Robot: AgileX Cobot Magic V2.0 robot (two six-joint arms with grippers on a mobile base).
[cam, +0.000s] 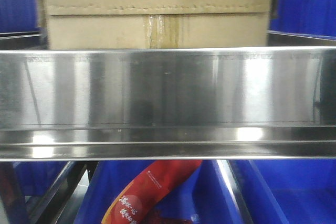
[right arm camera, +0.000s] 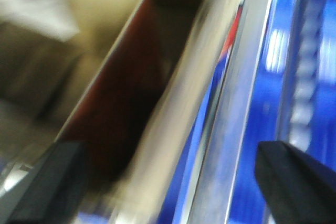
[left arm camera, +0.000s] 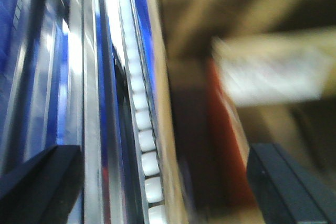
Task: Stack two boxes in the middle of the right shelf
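One carton in view: large plain brown corrugated cardboard box [cam: 157, 11], seen from the front camera; a serrated flap edge crosses its face and a strip of clear tape runs down the centre.
Box position: standing on the shiny stainless-steel shelf level [cam: 168, 103], directly behind the tall mirror-like front rail, which hides the carton's bottom edge; carton sits roughly centred in the frame, upright.
Second carton: cannot tell from the front view whether another box is stacked; the top of the frame cuts the carton off.
Flanking items: blue plastic bins [cam: 304, 3] on both sides of the carton, at the same level.
Below the rail: further blue plastic bins [cam: 283, 192]; a red printed plastic bag [cam: 149, 192] lies slanted in the middle one.
Left wrist view: heavily blurred; a row of white rollers in a steel track [left arm camera: 144, 145] runs up the frame, with a brown cardboard wall [left arm camera: 168, 145] just beside it on the right.
Left tool [left arm camera: 168, 182]: two dark fingers at the lower corners, spread wide apart, nothing between them.
Right wrist view: also blurred; a steel rail [right arm camera: 231, 103] runs diagonally, blue plastic to its right, tan cardboard [right arm camera: 79, 19] and a dark red surface [right arm camera: 121, 93] to its left.
Right tool [right arm camera: 173, 182]: dark fingers at both lower corners, spread apart, gripping nothing.
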